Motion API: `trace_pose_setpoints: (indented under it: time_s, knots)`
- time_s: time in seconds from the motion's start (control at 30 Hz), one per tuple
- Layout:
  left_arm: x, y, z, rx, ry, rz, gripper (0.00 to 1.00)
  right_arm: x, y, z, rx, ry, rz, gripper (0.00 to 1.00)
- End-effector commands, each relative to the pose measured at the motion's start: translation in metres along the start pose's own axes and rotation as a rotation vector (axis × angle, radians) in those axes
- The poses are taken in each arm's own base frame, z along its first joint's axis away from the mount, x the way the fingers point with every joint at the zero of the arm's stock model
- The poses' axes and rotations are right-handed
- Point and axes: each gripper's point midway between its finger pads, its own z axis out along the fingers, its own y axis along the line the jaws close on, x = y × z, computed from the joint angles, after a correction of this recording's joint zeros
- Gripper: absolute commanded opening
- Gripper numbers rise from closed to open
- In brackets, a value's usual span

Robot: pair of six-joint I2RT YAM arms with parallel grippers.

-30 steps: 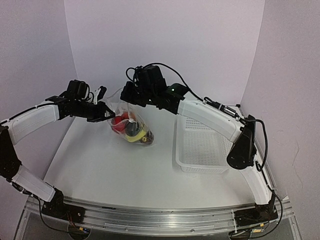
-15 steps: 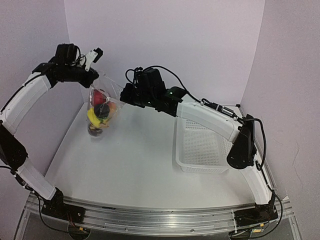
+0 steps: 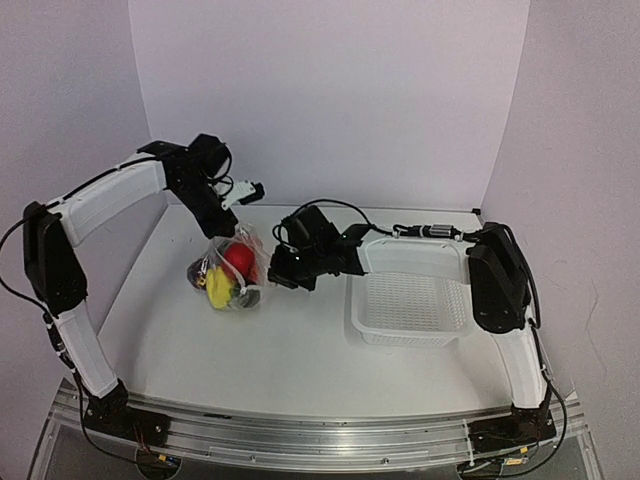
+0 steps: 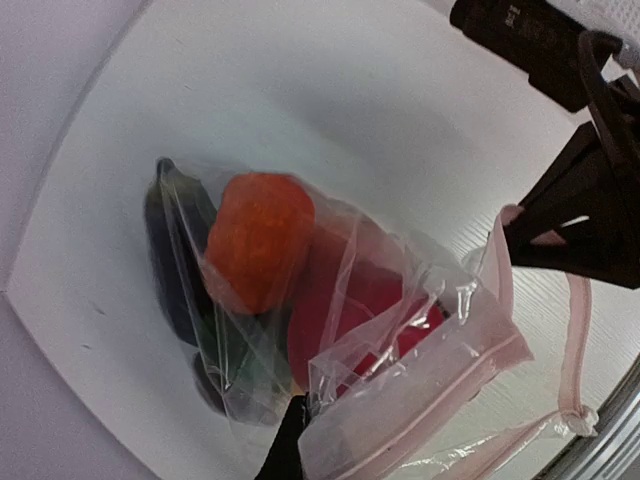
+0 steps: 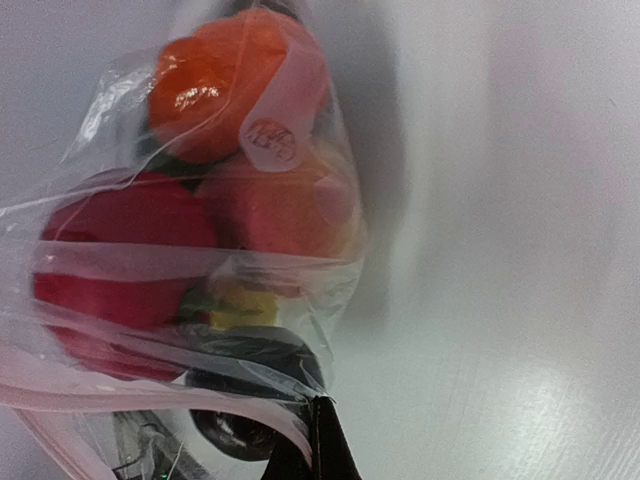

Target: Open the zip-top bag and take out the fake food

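Note:
The zip-top bag (image 3: 232, 272) rests on the table left of centre, holding the fake food: a red piece (image 3: 238, 258), a yellow piece (image 3: 215, 290) and dark ones. My left gripper (image 3: 228, 238) comes down from above and is shut on the bag's top edge (image 4: 400, 370), one dark fingertip (image 4: 292, 440) showing. The left wrist view shows an orange piece (image 4: 258, 240), a red one (image 4: 340, 300) and a dark purple one (image 4: 165, 250). My right gripper (image 3: 268, 278) is shut on the bag's pink zip edge (image 5: 200, 400) from the right, its finger (image 5: 322, 445) pinching the plastic.
A white mesh basket (image 3: 355, 300) stands on the table to the right of the bag, under my right forearm. The purple back wall and side walls enclose the table.

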Motion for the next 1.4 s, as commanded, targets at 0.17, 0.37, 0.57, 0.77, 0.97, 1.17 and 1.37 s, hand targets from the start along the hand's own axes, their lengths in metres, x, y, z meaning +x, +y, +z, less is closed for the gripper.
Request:
trace_pose_setpoints:
  time_s: [0.17, 0.37, 0.57, 0.77, 0.97, 1.17, 1.37]
  knots:
    - [-0.028, -0.03, 0.033, 0.128, -0.065, -0.061, 0.0, -0.016, -0.035, -0.046, 0.09, -0.034, -0.045, 0.0]
    - [-0.042, -0.07, 0.031, 0.311, -0.125, -0.103, 0.0, -0.021, -0.005, -0.08, 0.016, -0.048, -0.363, 0.33]
    - [-0.052, -0.074, 0.03, 0.356, -0.168, -0.143, 0.0, 0.0, 0.047, -0.105, -0.257, -0.11, -0.768, 0.55]
    - [-0.052, -0.077, 0.027, 0.373, -0.165, -0.124, 0.0, 0.035, 0.061, -0.086, -0.451, -0.136, -1.141, 0.64]
    - [-0.052, -0.078, 0.022, 0.376, -0.158, -0.124, 0.0, 0.024, 0.063, -0.053, -0.416, -0.19, -1.316, 0.68]
    - [-0.053, -0.08, 0.018, 0.391, -0.153, -0.128, 0.0, 0.017, 0.048, -0.033, -0.318, -0.217, -1.398, 0.73]
    - [-0.051, -0.079, 0.015, 0.385, -0.143, -0.094, 0.0, 0.016, 0.046, -0.037, -0.31, -0.228, -1.452, 0.75]
